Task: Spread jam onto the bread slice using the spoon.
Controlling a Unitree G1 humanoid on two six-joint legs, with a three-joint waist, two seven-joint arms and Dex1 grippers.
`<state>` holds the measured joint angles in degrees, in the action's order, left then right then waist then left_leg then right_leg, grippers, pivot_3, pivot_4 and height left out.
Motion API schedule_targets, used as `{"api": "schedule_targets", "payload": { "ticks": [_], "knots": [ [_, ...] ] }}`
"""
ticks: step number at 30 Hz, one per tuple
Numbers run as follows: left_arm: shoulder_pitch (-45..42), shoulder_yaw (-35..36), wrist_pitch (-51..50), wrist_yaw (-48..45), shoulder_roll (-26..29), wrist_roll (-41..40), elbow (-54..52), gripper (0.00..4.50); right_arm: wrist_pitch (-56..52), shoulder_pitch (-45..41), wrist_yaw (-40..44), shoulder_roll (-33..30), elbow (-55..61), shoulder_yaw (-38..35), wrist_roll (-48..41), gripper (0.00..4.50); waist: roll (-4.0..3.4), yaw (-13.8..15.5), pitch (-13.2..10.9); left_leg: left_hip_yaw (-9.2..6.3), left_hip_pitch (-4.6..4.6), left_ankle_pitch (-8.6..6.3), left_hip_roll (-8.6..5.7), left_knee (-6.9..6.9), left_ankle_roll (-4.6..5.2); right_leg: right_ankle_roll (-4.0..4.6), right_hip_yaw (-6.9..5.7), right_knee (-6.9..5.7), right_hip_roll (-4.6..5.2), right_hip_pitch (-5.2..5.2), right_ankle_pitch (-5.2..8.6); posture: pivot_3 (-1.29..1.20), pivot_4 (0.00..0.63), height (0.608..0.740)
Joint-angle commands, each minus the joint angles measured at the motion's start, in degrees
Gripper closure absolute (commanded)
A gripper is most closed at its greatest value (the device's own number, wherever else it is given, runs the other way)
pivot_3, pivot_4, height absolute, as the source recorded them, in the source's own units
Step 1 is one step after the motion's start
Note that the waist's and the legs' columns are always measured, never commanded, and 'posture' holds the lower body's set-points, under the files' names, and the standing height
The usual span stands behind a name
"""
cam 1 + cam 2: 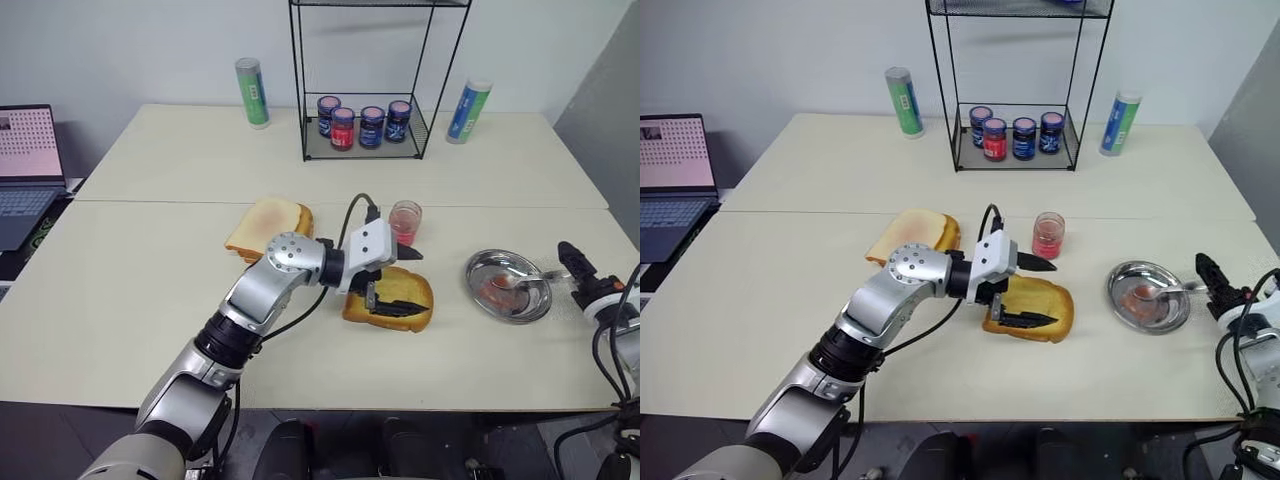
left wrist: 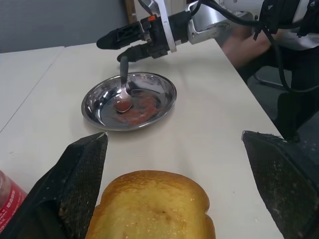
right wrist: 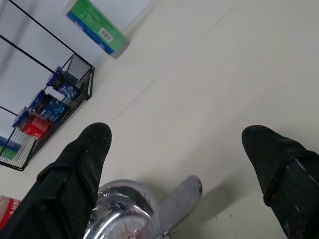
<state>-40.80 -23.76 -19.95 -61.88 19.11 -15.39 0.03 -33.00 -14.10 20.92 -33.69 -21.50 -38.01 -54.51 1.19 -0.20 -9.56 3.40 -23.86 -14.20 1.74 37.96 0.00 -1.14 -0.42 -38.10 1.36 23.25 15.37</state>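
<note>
The golden bread slice lies on the table in front of the small open jar of pink-red jam. My left gripper stands open over the slice, one black finger at its far edge and one across its near side. Between the wide fingers the toast's top looks bare. To the right, the spoon rests in the round steel dish, its bowl smeared with jam. My right gripper is open just beyond the dish, and the spoon's handle lies free between its fingers.
A paler stack of bread lies left of my left arm. At the back stands a black wire rack holding several dark lidded jars, with a green cylinder and a green-blue one on either side. A laptop sits far left.
</note>
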Motion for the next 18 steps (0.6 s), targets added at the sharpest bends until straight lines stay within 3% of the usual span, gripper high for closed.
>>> {"api": "schedule_targets", "payload": {
  "ticks": [1,5,9,15,18],
  "knots": [
    [0.92,2.47,-0.77,0.34,1.31,-0.58,-3.54,0.00,-0.55,1.07,-0.08,-2.76,4.70,-1.62,1.34,0.05,-0.03,-0.03,0.02,0.00,0.00,0.00,0.00,0.00,0.00,0.00,0.01,0.00,0.00,0.00,0.00,0.00,0.150,0.740],
    [2.94,7.80,-5.78,1.06,6.18,-2.97,-7.65,0.00,-2.90,4.49,2.38,-9.40,13.05,-0.47,4.56,0.05,-0.29,0.05,0.04,0.00,-0.02,0.00,-0.01,-0.01,0.00,0.00,0.00,0.01,0.03,0.00,0.00,0.00,0.150,0.740],
    [5.63,16.09,-11.57,1.52,14.36,-6.10,-11.06,0.00,-5.16,6.57,10.54,-20.26,23.36,5.22,8.66,0.05,-0.49,-0.85,0.04,0.03,0.05,0.00,0.01,-0.01,0.00,-0.02,0.05,-0.05,0.00,0.03,0.01,0.00,0.150,0.740],
    [11.29,26.44,-18.84,-0.41,27.65,-10.24,-14.03,0.00,-13.35,8.64,28.10,-31.41,42.34,15.24,2.36,0.05,-0.41,-1.31,0.02,-0.13,0.10,0.00,0.24,-0.04,-0.01,-0.26,-0.10,-0.04,-0.19,-0.02,0.15,0.00,0.150,0.740],
    [14.59,29.37,-20.01,-1.32,31.60,-11.82,-15.89,0.00,-14.42,7.96,32.16,-33.18,47.07,19.72,2.07,0.05,-0.32,-1.07,-0.03,-0.11,0.04,0.00,0.22,-0.01,-0.02,-0.25,-0.16,0.02,-0.08,-0.03,0.16,0.00,0.150,0.740]
  ]
}}
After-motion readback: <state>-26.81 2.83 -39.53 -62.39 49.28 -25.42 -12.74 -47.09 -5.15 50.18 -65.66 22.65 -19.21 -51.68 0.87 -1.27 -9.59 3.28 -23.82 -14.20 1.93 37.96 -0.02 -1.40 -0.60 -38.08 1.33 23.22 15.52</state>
